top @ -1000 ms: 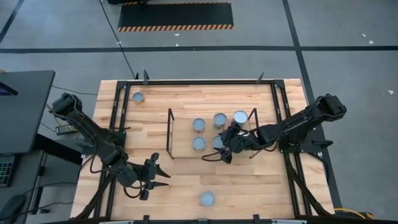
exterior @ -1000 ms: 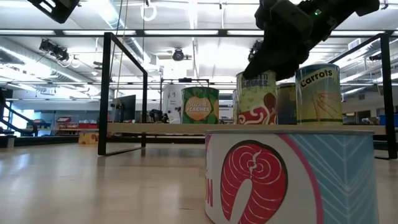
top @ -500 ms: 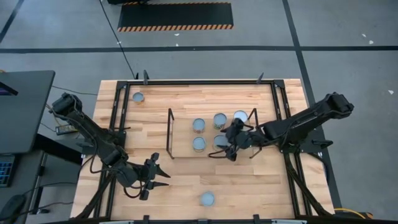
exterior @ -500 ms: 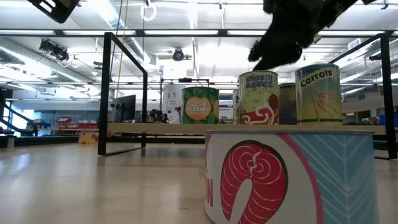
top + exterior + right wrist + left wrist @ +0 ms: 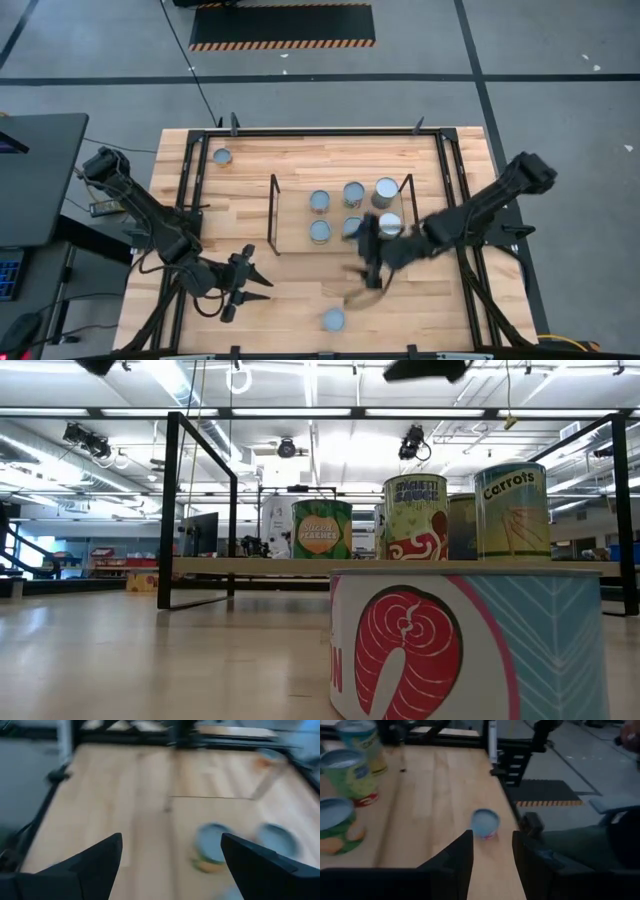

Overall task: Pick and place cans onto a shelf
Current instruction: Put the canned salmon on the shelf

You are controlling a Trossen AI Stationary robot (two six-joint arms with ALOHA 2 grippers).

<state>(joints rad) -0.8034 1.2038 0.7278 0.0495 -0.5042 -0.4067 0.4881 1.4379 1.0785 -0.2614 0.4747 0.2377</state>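
The wooden table [image 5: 300,290] fills the middle of the high view, with a black frame around its edge. On its middle lies the shelf [image 5: 295,215], a light board with a black wire frame at each short end.

The right arm reaches in from the table's right side, and the right gripper [image 5: 366,272] hangs blurred over the bare wood just in front of the shelf, between the shelf and the front edge. In the right wrist view its 2 fingers [image 5: 82,870] stand wide apart with nothing between them. The left arm lies along the table's left side; the left gripper [image 5: 258,282] is near the front-left part of the table, its fingers [image 5: 452,865] partly apart and empty.

6 cans stand on the shelf [image 5: 386,188], in 2 rows toward its right end. In the low view 3 of them read as a green peaches can [image 5: 322,529], a green and red can [image 5: 415,518] and a carrots can [image 5: 512,510]. 1 can with a red fish label [image 5: 334,320] stands alone near the front edge, close to the low camera. 1 more can [image 5: 222,157] sits by the far-left corner of the table, well apart from the rest.
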